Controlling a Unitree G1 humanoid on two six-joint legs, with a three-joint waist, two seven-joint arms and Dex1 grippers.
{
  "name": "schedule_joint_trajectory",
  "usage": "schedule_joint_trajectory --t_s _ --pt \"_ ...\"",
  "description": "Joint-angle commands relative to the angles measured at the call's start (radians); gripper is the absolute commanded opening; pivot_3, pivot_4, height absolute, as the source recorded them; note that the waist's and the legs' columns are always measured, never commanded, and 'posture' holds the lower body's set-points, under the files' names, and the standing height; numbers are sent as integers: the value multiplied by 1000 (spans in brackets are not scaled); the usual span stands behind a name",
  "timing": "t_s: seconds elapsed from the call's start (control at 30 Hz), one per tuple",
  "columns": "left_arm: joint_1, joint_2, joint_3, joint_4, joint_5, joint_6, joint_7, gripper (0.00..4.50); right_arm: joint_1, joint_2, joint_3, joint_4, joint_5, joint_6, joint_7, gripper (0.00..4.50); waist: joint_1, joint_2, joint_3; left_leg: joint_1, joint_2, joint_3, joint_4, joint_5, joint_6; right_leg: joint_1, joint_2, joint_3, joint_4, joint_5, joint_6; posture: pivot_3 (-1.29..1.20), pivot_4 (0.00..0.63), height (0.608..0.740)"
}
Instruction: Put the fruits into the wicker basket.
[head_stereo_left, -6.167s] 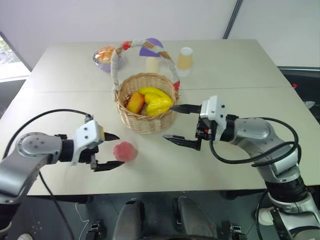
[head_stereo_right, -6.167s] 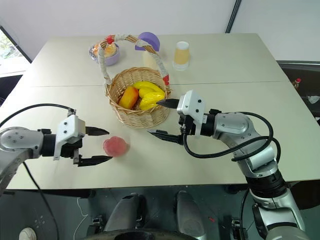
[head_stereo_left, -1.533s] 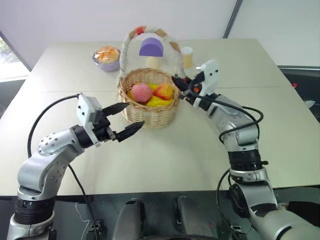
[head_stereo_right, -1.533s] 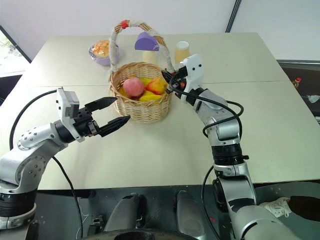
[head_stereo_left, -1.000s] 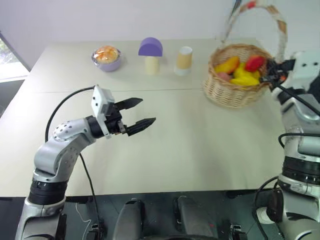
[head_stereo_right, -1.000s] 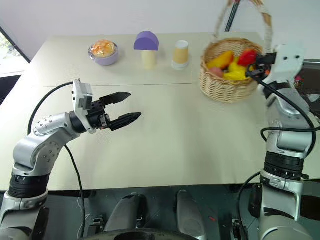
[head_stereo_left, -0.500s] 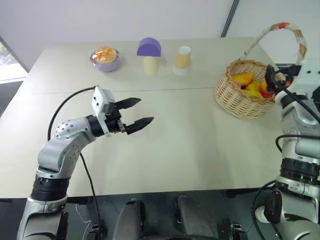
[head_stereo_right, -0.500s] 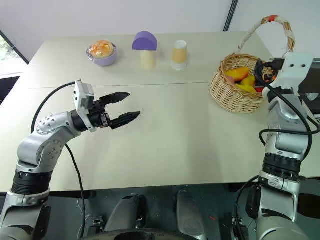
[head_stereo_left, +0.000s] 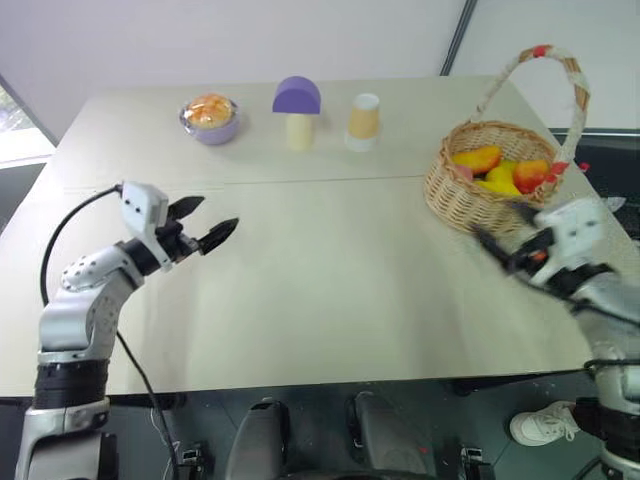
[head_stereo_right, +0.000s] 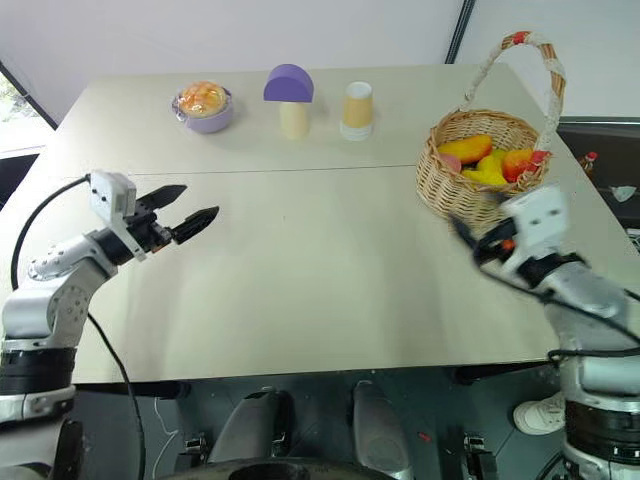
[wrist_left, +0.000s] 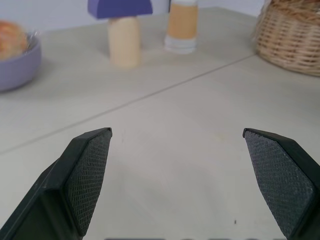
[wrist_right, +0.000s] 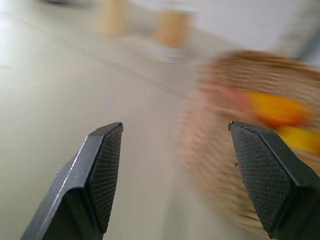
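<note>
Black right gripper (head_stereo_left: 508, 243), jaws now apart and empty, has let go of the wicker basket (head_stereo_left: 470, 195) and pulled back toward 4 o'clock. Left gripper (head_stereo_left: 205, 222), at 9 o'clock, has also retreated and stays spread wide. Basket rests at 2 o'clock with the fruits (head_stereo_left: 503, 170) inside (task looks complete). Mushroom figure (head_stereo_left: 297, 110) stands at 12.

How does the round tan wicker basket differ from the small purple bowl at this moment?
The round tan wicker basket is woven, with a tall arched handle; the small purple bowl is smooth and has no handle. The basket is larger and sits at the table's right side; the bowl sits far left. Both are round, upright and hold orange-yellow contents.
</note>
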Motion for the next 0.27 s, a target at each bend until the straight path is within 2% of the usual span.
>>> schedule_joint_trajectory --t_s 0.03,0.27 --pt "38 12 62 -61 -6 -26 19 4500 -53 10 58 -13 17 -4 34 3518 7 0 0 0 0 0 0 0 0 0 0 0 0 0 0 0 150 740" --pt "104 11 102 -131 -22 9 54 4500 -153 23 133 115 -19 -57 78 3518 16 -1 0 -1 -2 0 1 0 0 1 -3 -1 -1 0 0 0 150 740"
